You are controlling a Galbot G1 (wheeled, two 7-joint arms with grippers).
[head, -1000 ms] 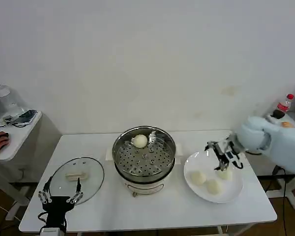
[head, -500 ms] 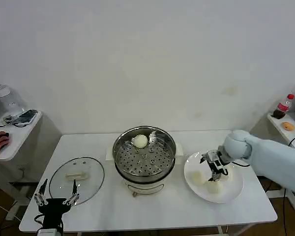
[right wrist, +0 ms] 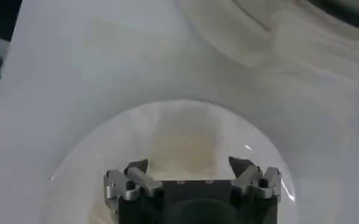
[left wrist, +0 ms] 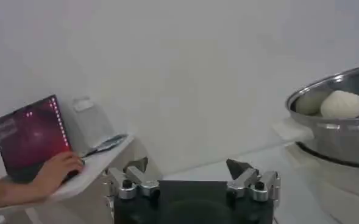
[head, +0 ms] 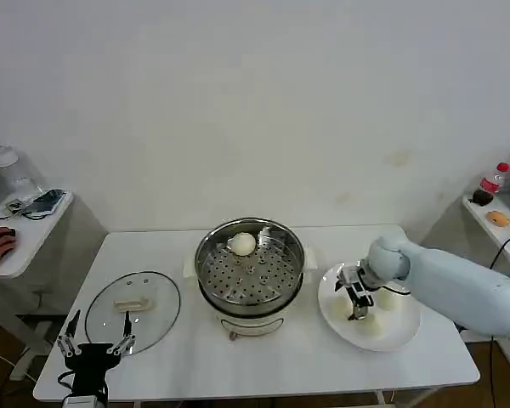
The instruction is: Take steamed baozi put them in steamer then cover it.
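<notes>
**Right end effector poised over the plate for the second bun**

We find the steamer [head: 250,270] standing mid-bench with its lid off. One steamed baozi [head: 242,244] lies on the perforated tray at the far side; the left wrist view confirms it inside the rim [left wrist: 344,105]. The remaining buns rest on the white plate [head: 401,337] to the right of the steamer. In the head view we see one bun [head: 391,298] at the plate's far right, while the others are partly hidden behind the arm.

The right end effector [head: 354,297] hangs over the left part of the plate, fingers pointing down. The right wrist view shows its jaws spread wide with a bun [right wrist: 184,145] directly beyond them, nothing yet gripped. The left end effector [head: 92,347] sits idle at the near left corner of the bench [head: 195,361], jaws spread and empty, just near of the glass lid [head: 133,310] lying flat on the bench.

We judge the step in hand to be picking up the second bun. The next move calls for a short descent to straddle the bun, a gentle closure so the soft dough is not crushed, then a lift and carry left to a bare part of the tray. The covering step is not yet due.
</notes>
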